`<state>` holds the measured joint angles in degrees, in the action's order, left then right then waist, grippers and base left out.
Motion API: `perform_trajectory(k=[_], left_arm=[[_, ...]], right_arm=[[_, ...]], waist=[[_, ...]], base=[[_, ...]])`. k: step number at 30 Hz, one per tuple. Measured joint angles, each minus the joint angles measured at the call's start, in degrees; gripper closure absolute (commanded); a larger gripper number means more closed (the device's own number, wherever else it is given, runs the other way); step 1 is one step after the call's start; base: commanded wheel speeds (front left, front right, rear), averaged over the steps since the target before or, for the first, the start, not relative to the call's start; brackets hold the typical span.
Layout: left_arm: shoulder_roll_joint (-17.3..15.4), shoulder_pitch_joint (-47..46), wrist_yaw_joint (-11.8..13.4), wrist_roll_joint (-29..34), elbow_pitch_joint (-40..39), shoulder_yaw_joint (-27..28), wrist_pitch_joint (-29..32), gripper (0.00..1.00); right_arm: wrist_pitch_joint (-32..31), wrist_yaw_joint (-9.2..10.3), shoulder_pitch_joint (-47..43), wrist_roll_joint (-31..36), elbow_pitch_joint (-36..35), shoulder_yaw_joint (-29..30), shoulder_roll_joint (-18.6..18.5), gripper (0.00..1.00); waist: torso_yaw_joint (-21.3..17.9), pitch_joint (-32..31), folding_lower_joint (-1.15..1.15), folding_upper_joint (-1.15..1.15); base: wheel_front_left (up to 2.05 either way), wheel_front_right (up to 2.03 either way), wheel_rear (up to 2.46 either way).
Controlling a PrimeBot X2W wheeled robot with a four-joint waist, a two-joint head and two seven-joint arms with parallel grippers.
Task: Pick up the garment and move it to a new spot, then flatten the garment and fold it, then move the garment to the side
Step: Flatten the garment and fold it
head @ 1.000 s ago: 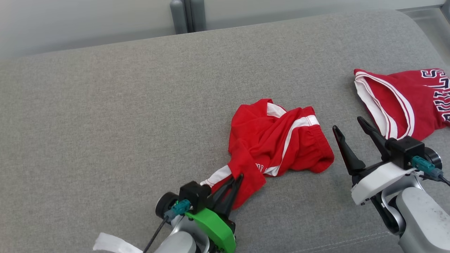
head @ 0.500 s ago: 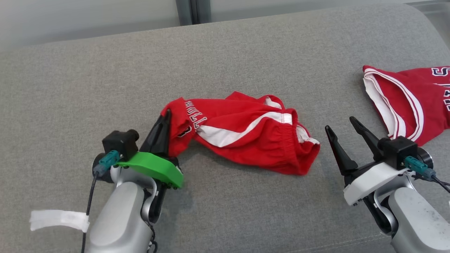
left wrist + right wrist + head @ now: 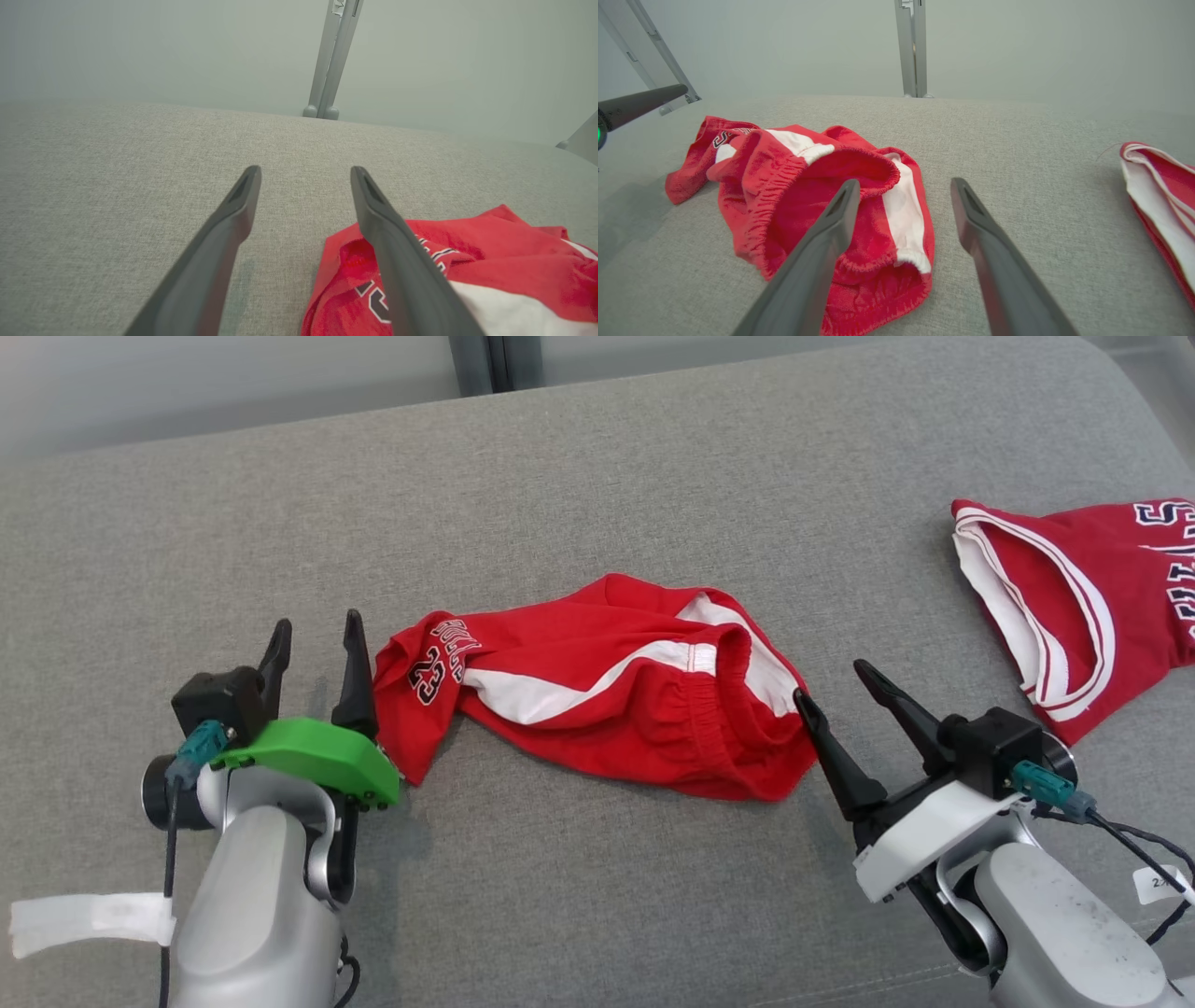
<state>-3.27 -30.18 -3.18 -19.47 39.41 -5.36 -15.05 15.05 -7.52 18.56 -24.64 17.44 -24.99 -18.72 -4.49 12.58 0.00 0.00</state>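
Note:
The garment [image 3: 597, 686] is a pair of red shorts with white side stripes and a printed 23, lying stretched out left to right on the grey cushion [image 3: 597, 504]. My left gripper [image 3: 313, 633] stands open just off its left leg hem, with nothing between the fingers; the left wrist view has that hem [image 3: 444, 280] beside the right finger. At the waistband end my right gripper [image 3: 831, 683] is open, its left finger touching the elastic edge. In the right wrist view the waistband opening [image 3: 840, 186] gapes in front of the fingers [image 3: 822, 252].
A second red garment [image 3: 1083, 597] with white trim and lettering lies at the far right of the cushion. A grey metal post [image 3: 481, 362] rises behind the cushion's back edge. White tape [image 3: 89, 919] hangs from my left forearm.
My left gripper dragged the shorts' leg to the left, stretching the bunched garment out, then opened and let it go. My right gripper came closer to the waistband.

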Motion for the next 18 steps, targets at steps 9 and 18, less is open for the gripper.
perform_trajectory(k=[9, 18], left_arm=[[0.33, 7.91, -1.81, 0.22, -7.82, -3.91, 0.01, 0.0], [0.42, 11.86, -1.1, -2.35, -11.65, -9.78, 0.02, 0.0]], right_arm=[[0.0, 0.0, 2.19, -6.24, 1.74, -4.66, 2.24, 0.0], [0.0, 0.03, 7.14, -17.6, 9.61, -9.61, 3.66, 0.0]], waist=[[3.56, -0.96, 0.0, 0.0], [8.98, -1.02, 0.0, 0.0]], base=[[0.0, 0.0, 0.0], [0.0, 0.0, 0.0]])
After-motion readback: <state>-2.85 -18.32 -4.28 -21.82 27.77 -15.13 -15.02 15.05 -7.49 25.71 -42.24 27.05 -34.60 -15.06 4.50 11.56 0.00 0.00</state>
